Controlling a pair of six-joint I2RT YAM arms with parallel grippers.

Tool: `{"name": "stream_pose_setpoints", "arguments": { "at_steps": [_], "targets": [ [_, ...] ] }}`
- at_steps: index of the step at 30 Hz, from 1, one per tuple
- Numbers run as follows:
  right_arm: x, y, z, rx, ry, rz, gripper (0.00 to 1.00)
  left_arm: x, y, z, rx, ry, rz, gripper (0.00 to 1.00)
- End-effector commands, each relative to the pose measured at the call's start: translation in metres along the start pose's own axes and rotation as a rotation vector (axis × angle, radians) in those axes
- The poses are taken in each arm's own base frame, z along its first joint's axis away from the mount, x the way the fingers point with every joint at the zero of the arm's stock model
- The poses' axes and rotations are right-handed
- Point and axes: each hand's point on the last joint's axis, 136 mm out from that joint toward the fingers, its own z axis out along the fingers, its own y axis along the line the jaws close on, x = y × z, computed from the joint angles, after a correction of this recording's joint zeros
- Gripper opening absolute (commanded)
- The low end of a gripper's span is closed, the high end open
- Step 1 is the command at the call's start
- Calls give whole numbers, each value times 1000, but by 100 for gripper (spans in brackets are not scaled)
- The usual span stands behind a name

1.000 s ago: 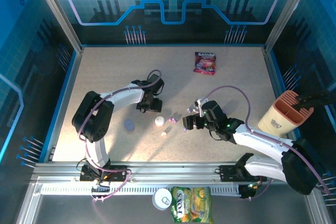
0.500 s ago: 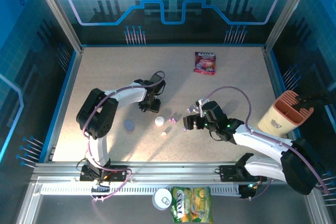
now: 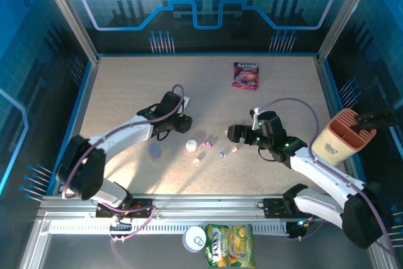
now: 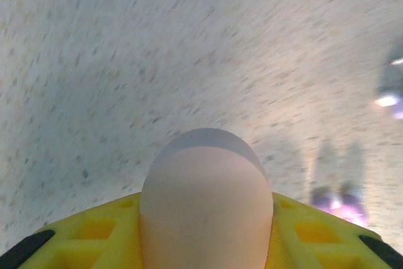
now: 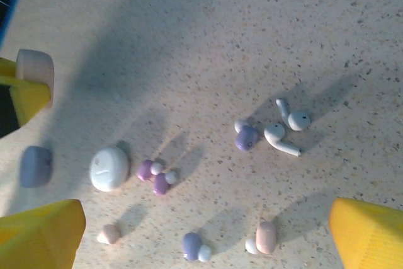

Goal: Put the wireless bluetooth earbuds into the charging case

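Observation:
My left gripper (image 3: 179,124) is shut on a pale pink pebble-shaped charging case (image 4: 206,187), which sits between its yellow jaws; the same case (image 5: 34,69) appears at the left of the right wrist view. Several tiny earbuds lie loose on the table: two white stemmed ones (image 5: 286,131), a purple pair (image 5: 153,175), a lilac one (image 5: 247,137), a blue-violet one (image 5: 191,244), a pink one (image 5: 266,237) and a peach one (image 5: 109,234). Above them hovers my right gripper (image 5: 204,234), open and holding nothing; in the top view it (image 3: 234,133) is just right of the buds (image 3: 221,153).
A white case (image 3: 191,145) and a lilac case (image 3: 155,150) rest on the table left of the buds. A pink snack pouch (image 3: 245,75) lies at the back. A peach holder (image 3: 343,133) stands at the right edge. A green bag (image 3: 230,245) lies in front of the rail.
My left gripper has closed on the pink case and risen with it. My right gripper rose a little, uncovering the buds.

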Motion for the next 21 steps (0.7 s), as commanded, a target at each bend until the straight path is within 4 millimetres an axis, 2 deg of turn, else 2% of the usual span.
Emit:
{"name": "stream_pose_setpoints", "arguments": {
  "at_steps": [1,4,8,15,21],
  "targets": [
    [-3,25,-14,-154,50,79,100,-28,-41,-21,219,-189,114,41],
    [-8,38,-20,-235,100,130,100,-27,-66,-39,367,-295,262,39],
    [-8,65,-23,-360,185,130,97,-19,-93,-59,524,-425,456,34],
    [-9,93,-16,-434,238,115,81,-9,-110,-62,535,-418,624,35],
    [-8,115,-7,-463,270,78,70,-5,-120,-63,560,-416,666,35]
  ]
}}
